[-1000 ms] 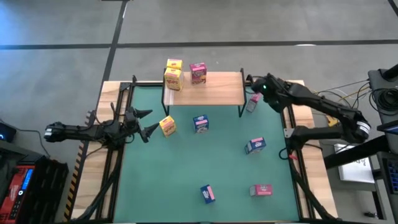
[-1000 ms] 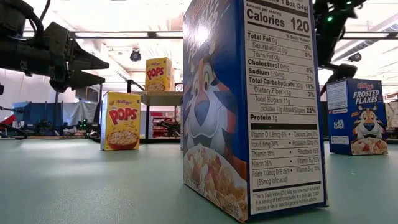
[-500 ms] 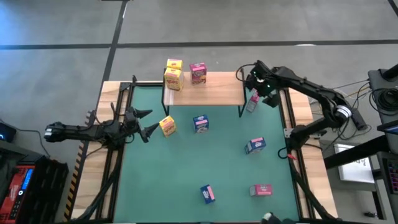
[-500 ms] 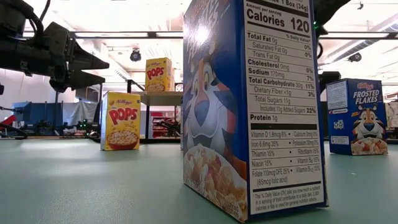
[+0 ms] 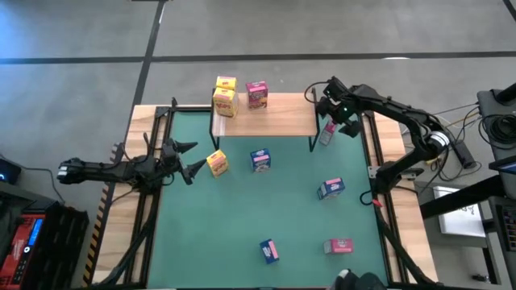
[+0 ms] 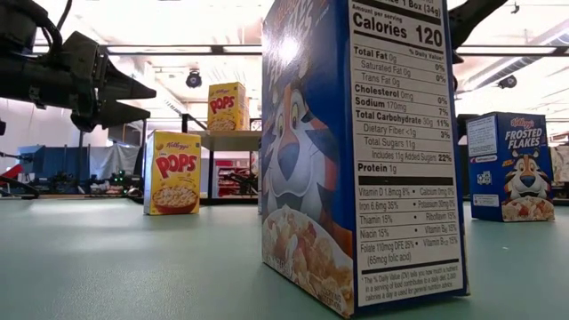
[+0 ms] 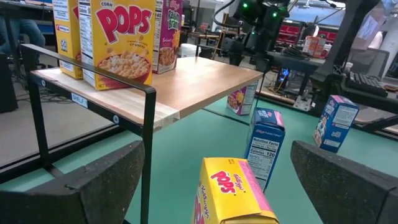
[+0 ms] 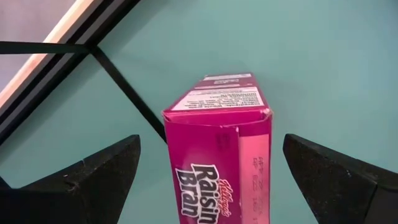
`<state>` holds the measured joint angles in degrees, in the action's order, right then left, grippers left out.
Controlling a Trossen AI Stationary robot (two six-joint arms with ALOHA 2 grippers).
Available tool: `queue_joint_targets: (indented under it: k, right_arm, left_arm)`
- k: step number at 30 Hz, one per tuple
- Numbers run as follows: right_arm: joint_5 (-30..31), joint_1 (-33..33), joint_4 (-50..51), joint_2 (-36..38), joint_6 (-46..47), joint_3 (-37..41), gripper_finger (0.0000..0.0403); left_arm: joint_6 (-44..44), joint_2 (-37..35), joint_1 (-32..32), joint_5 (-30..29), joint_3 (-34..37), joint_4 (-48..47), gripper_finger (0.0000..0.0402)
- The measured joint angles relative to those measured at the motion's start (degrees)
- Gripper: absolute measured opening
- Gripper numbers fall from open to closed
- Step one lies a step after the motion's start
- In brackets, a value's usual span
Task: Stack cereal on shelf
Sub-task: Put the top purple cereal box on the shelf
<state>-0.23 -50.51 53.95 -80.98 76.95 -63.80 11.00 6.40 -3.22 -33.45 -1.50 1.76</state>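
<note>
The wooden shelf [image 5: 274, 117] on black legs carries two yellow cereal boxes [image 5: 224, 97] and a pink one [image 5: 256, 94]. Several more boxes stand or lie on the green mat. My right gripper [image 5: 326, 109] hangs open, pointing steeply down over an upright pink box [image 5: 326, 134] beside the shelf's right legs. In the right wrist view its fingers stand on either side of that box's top [image 8: 219, 146] without touching. My left gripper [image 5: 187, 157] waits open and level at the left edge, facing a yellow box [image 7: 233, 193].
On the mat there are a blue box [image 5: 260, 159] mid-table, a blue one [image 5: 330, 188] toward the right, and two more [image 5: 269, 251] [image 5: 339, 246] near the front. A black shelf leg [image 8: 124, 87] stands close to the pink box. Black rails line both sides of the table.
My right gripper has swung a little toward the far edge and the shelf's right end, tipping more steeply downward above the pink box. It has stayed open. None of the boxes has moved.
</note>
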Motion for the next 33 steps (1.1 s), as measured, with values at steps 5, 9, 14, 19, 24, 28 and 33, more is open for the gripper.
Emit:
queue_joint_targets:
  k: [5, 9, 14, 19, 24, 28, 33]
  right_arm:
    - [0.2, -0.3, -0.8, 0.0, -0.7, 0.2, 0.0372]
    - [0.8, -0.3, -0.9, 0.0, -0.6, 0.3, 0.0335]
    - [1.3, -0.3, -0.9, 0.0, -0.3, 0.5, 0.0277]
    - [1.5, -0.3, -0.7, 0.0, -0.4, 0.6, 0.0219]
    - [1.2, -0.3, 0.1, 0.1, 0.3, 0.6, 0.0168]
    - [0.6, -0.3, 2.2, 1.0, 1.9, 0.6, 0.0143]
    - [0.8, -0.3, 5.2, 4.6, 2.2, 0.7, 0.0136]
  left_arm:
    - [0.0, 0.0, 0.0, 0.0, 0.0, 0.0, 0.0387]
    - [0.0, 0.0, 0.0, 0.0, 0.0, 0.0, 0.0387]
    - [0.0, 0.0, 0.0, 0.0, 0.0, 0.0, 0.0387]
    - [0.0, 0.0, 0.0, 0.0, 0.0, 0.0, 0.0387]
    - [0.0, 0.0, 0.0, 0.0, 0.0, 0.0, 0.0387]
    - [0.0, 0.0, 0.0, 0.0, 0.0, 0.0, 0.0387]
    - [0.0, 0.0, 0.0, 0.0, 0.0, 0.0, 0.0387]
